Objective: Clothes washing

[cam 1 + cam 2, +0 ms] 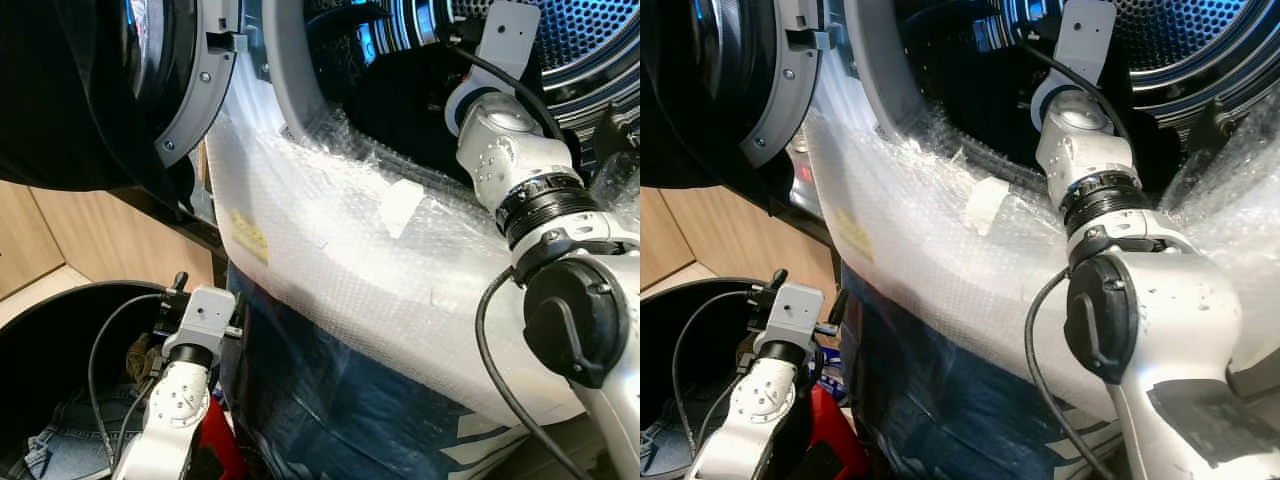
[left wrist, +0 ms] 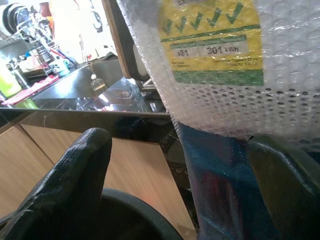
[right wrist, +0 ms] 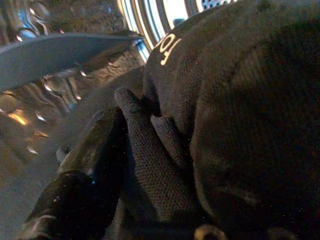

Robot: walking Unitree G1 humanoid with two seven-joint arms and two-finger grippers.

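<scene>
While the right arm reaches into the washing machine drum, the right gripper sits against a dark garment inside; whether its fingers clamp the cloth cannot be told. Left gripper: fingers apart, empty, low beside the bubble-wrapped machine front, above a black basket holding jeans. Step in hand, by judgement: loading the drum. Next move calls for leaving the garment well inside, then fetching the jeans.
</scene>
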